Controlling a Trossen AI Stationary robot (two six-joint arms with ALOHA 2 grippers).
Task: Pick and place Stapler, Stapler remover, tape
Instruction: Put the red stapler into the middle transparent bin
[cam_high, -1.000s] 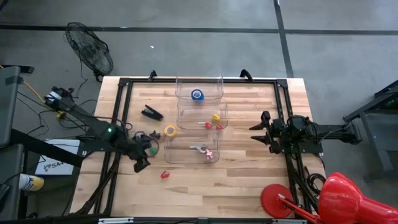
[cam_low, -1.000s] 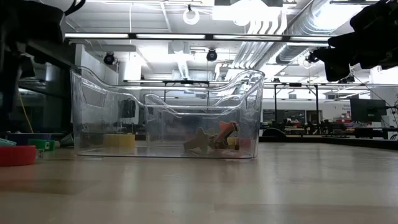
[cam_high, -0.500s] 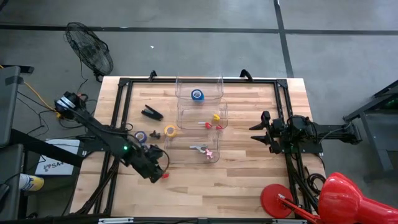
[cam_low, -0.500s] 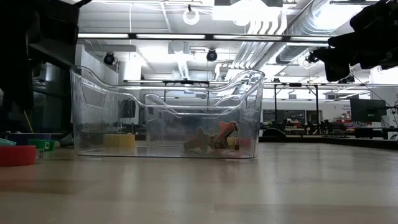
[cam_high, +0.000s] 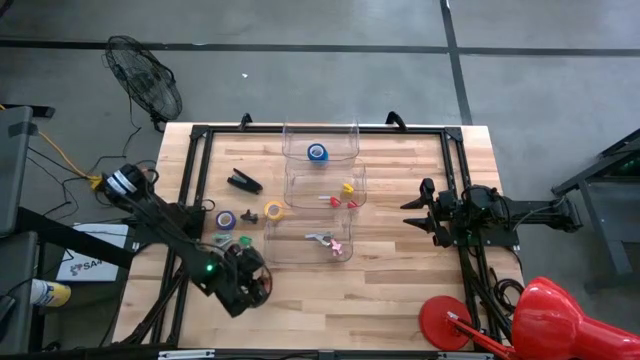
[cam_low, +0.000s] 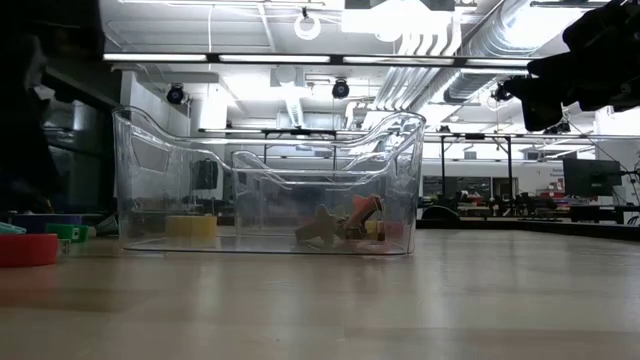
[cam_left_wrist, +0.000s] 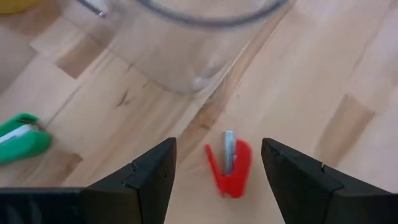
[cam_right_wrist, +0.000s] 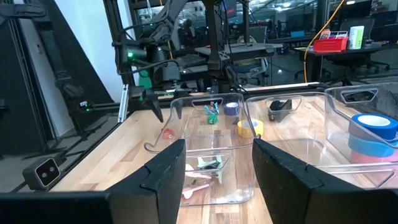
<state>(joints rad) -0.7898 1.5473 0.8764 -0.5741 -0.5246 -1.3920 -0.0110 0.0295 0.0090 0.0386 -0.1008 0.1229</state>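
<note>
Left gripper (cam_left_wrist: 217, 168) hangs open over the red remover (cam_left_wrist: 229, 168), which lies flat on the table (cam_left_wrist: 323, 74) between its fingers, near the bin (cam_left_wrist: 186, 50). Lying so low, the remover could skid away if one finger lands first.

Grey concrete floor (cam_high: 520, 90), crossed by dark seam lines. Black floor fan (cam_high: 145, 88) beside the light wooden desk (cam_high: 400, 290) (butcher-block planks, black frame). Red lamp (cam_high: 550, 320) at one corner. Overhead: strip lights (cam_low: 300, 58), silver ducts (cam_low: 440, 60). Distant workbenches (cam_right_wrist: 323, 43).
</note>
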